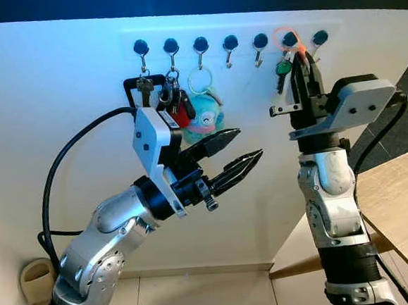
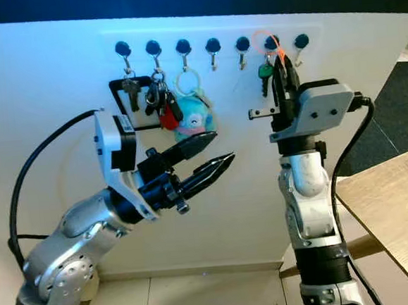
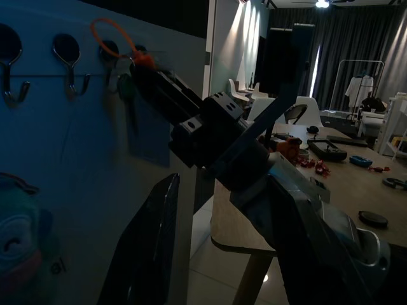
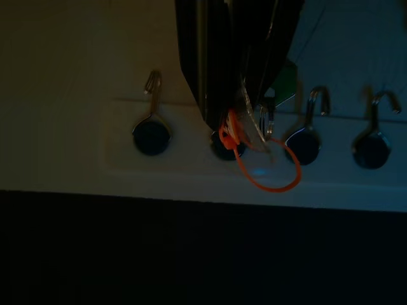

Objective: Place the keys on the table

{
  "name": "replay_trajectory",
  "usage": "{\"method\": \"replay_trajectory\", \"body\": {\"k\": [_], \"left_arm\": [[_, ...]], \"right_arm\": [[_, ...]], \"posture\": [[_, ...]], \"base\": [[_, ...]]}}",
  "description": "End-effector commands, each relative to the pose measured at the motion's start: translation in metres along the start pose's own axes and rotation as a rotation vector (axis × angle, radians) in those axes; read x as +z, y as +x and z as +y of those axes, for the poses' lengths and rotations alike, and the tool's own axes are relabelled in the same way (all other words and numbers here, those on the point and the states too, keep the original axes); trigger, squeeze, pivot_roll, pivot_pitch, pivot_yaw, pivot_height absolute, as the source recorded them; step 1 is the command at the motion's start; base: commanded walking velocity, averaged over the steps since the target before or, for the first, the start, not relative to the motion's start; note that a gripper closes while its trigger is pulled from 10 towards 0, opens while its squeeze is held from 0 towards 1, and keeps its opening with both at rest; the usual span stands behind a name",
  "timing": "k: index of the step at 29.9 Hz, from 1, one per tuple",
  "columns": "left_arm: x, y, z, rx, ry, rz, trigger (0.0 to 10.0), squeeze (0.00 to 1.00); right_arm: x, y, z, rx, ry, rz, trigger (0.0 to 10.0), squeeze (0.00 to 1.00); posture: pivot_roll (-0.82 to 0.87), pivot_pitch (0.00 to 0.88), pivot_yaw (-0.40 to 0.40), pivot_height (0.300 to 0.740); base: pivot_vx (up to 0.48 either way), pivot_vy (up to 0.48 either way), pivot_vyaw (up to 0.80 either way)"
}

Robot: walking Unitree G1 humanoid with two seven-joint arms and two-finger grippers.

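- On the sixth hook from the robot's left, up on the white wall rail (image 1: 230, 32): keys (image 1: 281, 69) with a green head, with an orange ring (image 1: 285, 39) sticking out free from the right gripper's fingertips.
- Right at that hook: right gripper (image 1: 301, 61), pointed up the wall, black fingers close together around the orange ring and a clear tag in the right wrist view (image 4: 245, 124); cannot tell whether actually clamped on the keys or just touching them.
- Just beside the keys, toward the robot's right: last hook (image 1: 319, 41), bare.
- Further along the rail to the robot's left: two bare hooks (image 1: 230, 47), then a pale ring carrying a blue and pink plush toy (image 1: 201, 117), then a dark bunch with a red fob (image 1: 177, 101), then another bunch of metal keys (image 1: 143, 83) in front of a black rectangular frame.
- Below the plush toy, away from the wall: left gripper (image 1: 230, 155), held up in the air, two long fingers parted, gripping nothing.
- Low on the robot's right: wooden table (image 1: 399, 201), well apart from the keys, its far end with small red and dark items in the left wrist view (image 3: 331, 159).
- Down by the floor on the robot's left: beige bin (image 1: 36, 279) against the wall.
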State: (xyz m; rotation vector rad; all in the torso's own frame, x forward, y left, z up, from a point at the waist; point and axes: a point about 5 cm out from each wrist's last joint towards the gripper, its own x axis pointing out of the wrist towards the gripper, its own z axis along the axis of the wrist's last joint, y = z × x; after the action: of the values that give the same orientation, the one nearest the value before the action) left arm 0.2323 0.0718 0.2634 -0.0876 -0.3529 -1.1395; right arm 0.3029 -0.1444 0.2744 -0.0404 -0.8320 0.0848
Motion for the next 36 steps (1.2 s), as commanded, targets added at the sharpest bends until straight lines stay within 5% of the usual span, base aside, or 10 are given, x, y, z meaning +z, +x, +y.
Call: {"method": "replay_trajectory", "body": {"k": [1, 9, 19, 22, 26, 27, 28, 29, 33, 36], "left_arm": [[-0.002, -0.003, -0.006, -0.015, 0.009, 0.006, 10.0, 0.00], [-0.047, -0.035, -0.001, 0.087, -0.045, 0.141, 10.0, 0.00], [-0.092, -0.066, 0.010, 0.315, -0.080, 0.231, 10.0, 0.00], [-0.115, -0.084, 0.016, 0.449, -0.093, 0.298, 10.0, 0.00], [-0.175, -0.141, 0.024, 0.778, -0.115, 0.590, 10.0, 0.00], [-0.195, -0.163, 0.021, 0.877, -0.169, 0.698, 10.0, 0.00], [-0.214, -0.185, 0.013, 0.961, -0.242, 0.808, 10.0, 0.00], [-0.229, -0.204, 0.004, 1.016, -0.275, 0.907, 10.0, 0.00], [-0.254, -0.240, -0.026, 1.120, -0.412, 1.086, 10.0, 0.00], [-0.259, -0.245, -0.033, 1.156, -0.465, 1.089, 10.0, 0.00]], "right_arm": [[0.006, -0.007, 0.011, 0.071, 0.004, -0.039, 0.0, 0.00], [-0.024, -0.065, 0.011, 0.078, -0.011, 0.140, 0.0, 0.00], [-0.053, -0.106, -0.004, 0.011, -0.064, 0.324, 0.0, 0.00], [-0.069, -0.124, -0.007, 0.017, -0.079, 0.420, 0.0, 0.00], [-0.115, -0.178, -0.006, 0.053, 0.006, 0.768, 0.8, 0.00], [-0.129, -0.201, -0.005, 0.052, 0.060, 0.907, 3.6, 0.00], [-0.142, -0.227, -0.002, 0.051, 0.129, 1.084, 4.5, 0.00], [-0.151, -0.251, 0.002, 0.033, 0.211, 1.239, 10.0, 0.00], [-0.155, -0.293, 0.006, -0.020, 0.311, 1.429, 10.0, 0.00], [-0.155, -0.299, 0.006, -0.016, 0.303, 1.452, 10.0, 0.00]], "posture": [[0.03, 0.111, -0.040, 0.740], [0.03, 0.118, -0.035, 0.740], [0.03, 0.112, -0.023, 0.740], [0.02, 0.106, -0.022, 0.740], [0.02, 0.096, -0.020, 0.740], [0.02, 0.092, -0.021, 0.740], [0.03, 0.088, -0.024, 0.740], [0.03, 0.088, -0.024, 0.740], [0.03, 0.082, -0.032, 0.740], [0.03, 0.082, -0.032, 0.740]], "base": [[0.000, 0.000, 0.00], [0.000, 0.000, 0.00], [0.000, 0.000, 0.00], [0.000, 0.000, 0.00], [0.000, 0.000, 0.00], [0.000, 0.000, 0.00], [0.000, 0.000, 0.00], [0.000, 0.000, 0.00], [0.000, 0.000, 0.00], [0.000, 0.000, 0.00]]}}
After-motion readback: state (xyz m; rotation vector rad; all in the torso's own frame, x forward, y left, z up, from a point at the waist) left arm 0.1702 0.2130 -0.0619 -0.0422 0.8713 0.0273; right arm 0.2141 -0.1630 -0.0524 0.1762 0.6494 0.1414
